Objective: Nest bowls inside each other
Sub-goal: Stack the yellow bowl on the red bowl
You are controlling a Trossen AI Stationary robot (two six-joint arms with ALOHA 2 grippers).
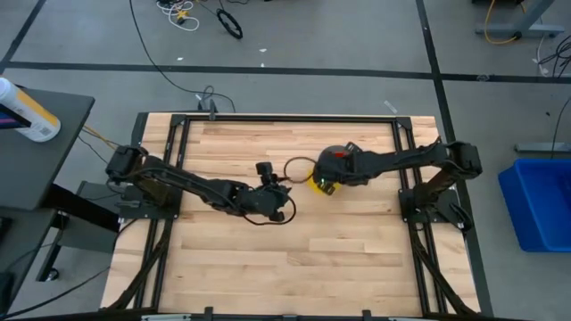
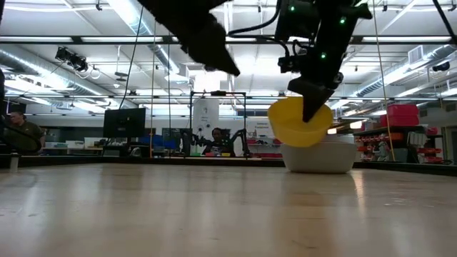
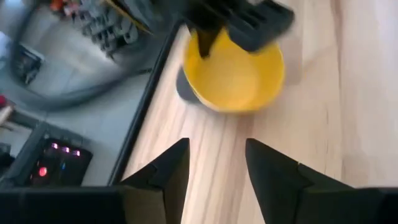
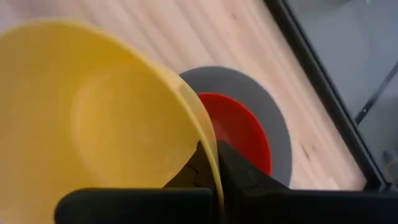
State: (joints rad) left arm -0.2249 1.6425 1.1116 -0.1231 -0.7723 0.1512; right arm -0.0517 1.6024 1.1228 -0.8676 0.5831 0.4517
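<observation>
One smooth round yellow bowl [image 4: 93,118] above wood-grain table [image 1: 268,259].

Three small round plastic bowls show: one yellow bowl [image 4: 93,118], one red bowl [image 4: 239,127], and one grey bowl [image 4: 277,112].

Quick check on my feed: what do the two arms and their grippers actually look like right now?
Both arms are dark, jointed links mounted at the table's side edges. The left gripper has two black, wedge-shaped fingers. The right gripper is also black, with slim fingers; its wrist shows small green lights in the low view. A thin black cable loops beside the left wrist.
</observation>
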